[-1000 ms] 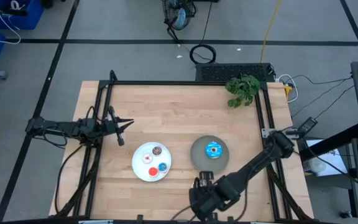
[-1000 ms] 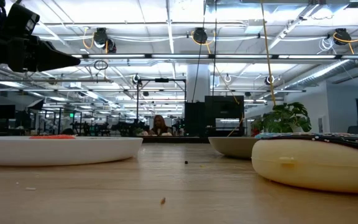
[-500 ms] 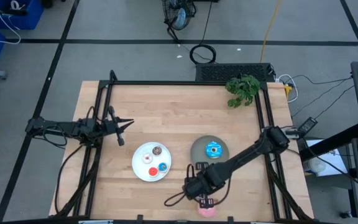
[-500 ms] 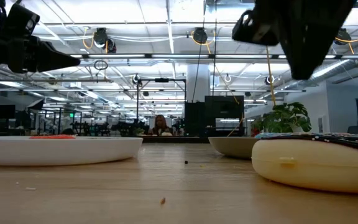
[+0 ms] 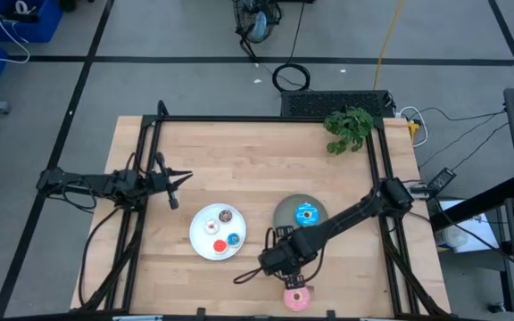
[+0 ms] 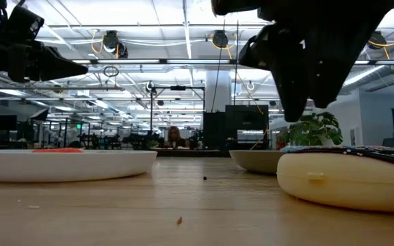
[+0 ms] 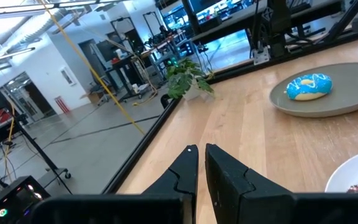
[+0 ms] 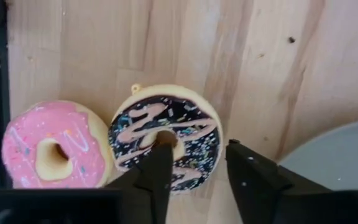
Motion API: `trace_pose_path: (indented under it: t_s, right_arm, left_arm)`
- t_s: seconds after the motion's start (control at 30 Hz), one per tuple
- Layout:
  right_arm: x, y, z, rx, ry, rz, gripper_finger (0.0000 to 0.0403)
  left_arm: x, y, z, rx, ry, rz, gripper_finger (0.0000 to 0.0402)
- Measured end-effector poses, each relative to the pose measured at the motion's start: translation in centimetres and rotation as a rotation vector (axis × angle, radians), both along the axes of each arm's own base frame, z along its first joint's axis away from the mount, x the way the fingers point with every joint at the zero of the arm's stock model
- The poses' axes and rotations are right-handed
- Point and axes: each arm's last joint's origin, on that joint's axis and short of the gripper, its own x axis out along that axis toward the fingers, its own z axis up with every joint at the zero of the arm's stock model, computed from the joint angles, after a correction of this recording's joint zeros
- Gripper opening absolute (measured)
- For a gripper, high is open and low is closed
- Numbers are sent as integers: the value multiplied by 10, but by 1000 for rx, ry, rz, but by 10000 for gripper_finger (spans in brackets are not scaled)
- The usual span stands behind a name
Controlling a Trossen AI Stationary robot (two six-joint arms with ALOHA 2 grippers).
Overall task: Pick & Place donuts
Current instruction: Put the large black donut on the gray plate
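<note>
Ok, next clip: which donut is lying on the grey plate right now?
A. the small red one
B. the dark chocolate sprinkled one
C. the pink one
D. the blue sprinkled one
D. The high view shows the blue sprinkled donut lying on the grey plate, and the left wrist view shows the same, while the pink donut and the chocolate donut lie on the bare wood beside each other.

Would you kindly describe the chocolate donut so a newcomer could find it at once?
Start at the grey plate, then go to the table's near edge, under the right gripper. Two large donuts lie there touching: the chocolate donut has dark, sprinkled icing, while the pink donut beside it is pink.
</note>
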Motion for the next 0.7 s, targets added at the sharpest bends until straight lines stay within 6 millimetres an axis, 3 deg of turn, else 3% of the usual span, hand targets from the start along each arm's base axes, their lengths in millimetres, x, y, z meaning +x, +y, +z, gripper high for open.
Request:
trace_pose_path:
  t_s: [0.23,0.7]
  right_arm:
    - [5,2,1,-24,-77,55,177]
    - [-8,0,-27,-55,-11,80,180]
  left_arm:
    - [0,0,0,1,5,0,37]
    - [0,0,-1,1,5,0,37]
